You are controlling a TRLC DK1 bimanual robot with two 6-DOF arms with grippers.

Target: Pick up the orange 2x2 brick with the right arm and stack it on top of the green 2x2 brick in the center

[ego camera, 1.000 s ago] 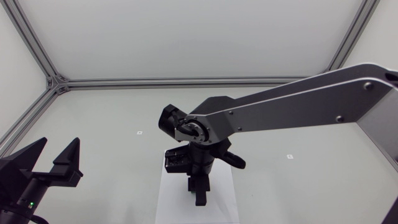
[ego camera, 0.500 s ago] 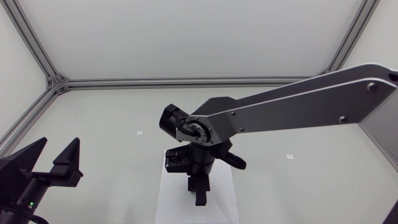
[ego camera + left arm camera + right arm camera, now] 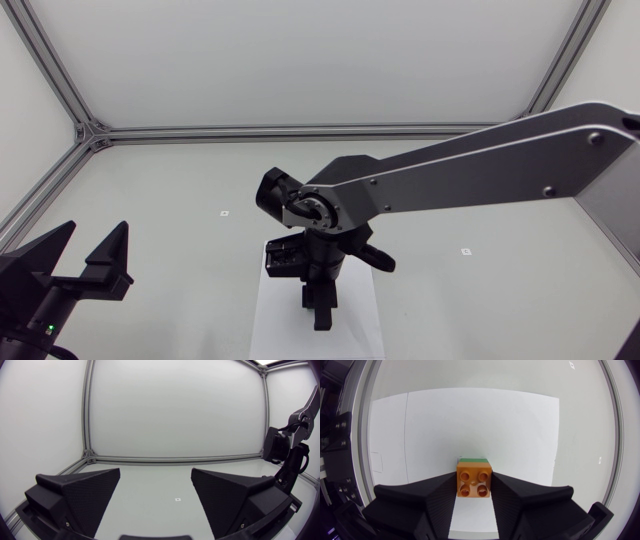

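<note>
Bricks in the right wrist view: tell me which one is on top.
The orange brick, studs showing, held between the right gripper's fingers. The green brick shows only as a thin strip under it.

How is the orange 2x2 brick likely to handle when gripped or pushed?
Probably stiff: the orange brick keeps crisp square edges between the fingers of the right gripper. Its surface looks glossy and smooth, so it might slip in a light grip. Squat and boxy, it seems unlikely to roll or tip.

Glossy plastic orange brick (image 3: 474, 481); matt, grainy black right end effector (image 3: 474, 486)
</note>
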